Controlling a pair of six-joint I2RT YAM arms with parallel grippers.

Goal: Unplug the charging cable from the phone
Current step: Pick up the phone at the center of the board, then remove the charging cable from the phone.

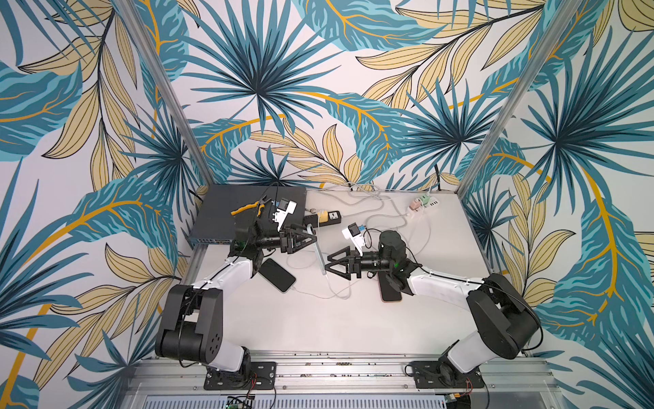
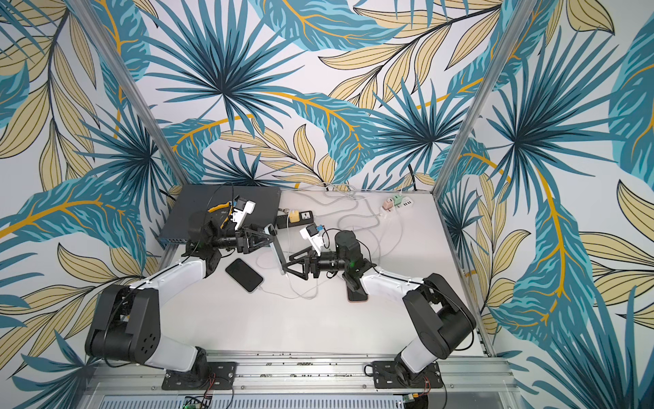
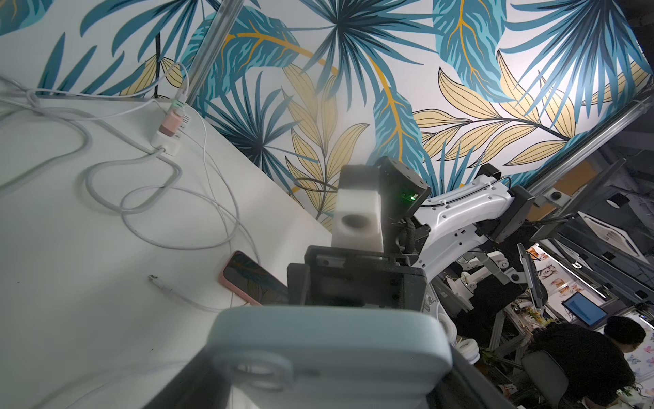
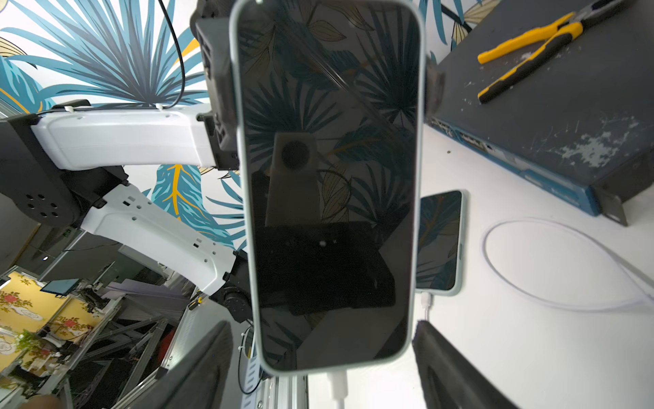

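Observation:
A phone (image 1: pixel 318 253) (image 2: pixel 277 251) in a pale blue case hangs tilted above the white table, edge-on in both top views. My left gripper (image 1: pixel 313 235) (image 3: pixel 329 382) is shut on its upper end; the case's top end with its camera ring (image 3: pixel 258 371) shows at the bottom of the left wrist view. The dark screen (image 4: pixel 329 177) faces the right wrist camera. A white charging cable plug (image 4: pixel 338 384) sits in the phone's lower end, and the cable (image 1: pixel 329 287) drops to the table. My right gripper (image 1: pixel 327 265) (image 4: pixel 323 368) stands open, one finger (image 4: pixel 198 368) on each side of that end.
A black phone (image 1: pixel 277 275) (image 4: pixel 439 240) with its own white cable lies near the left arm. A pink-cased phone (image 1: pixel 389 292) lies under the right arm. At the back stand a grey network switch (image 1: pixel 219 216) with yellow pliers (image 1: pixel 246 209), a power strip (image 1: pixel 327 216) and chargers (image 1: pixel 424 203).

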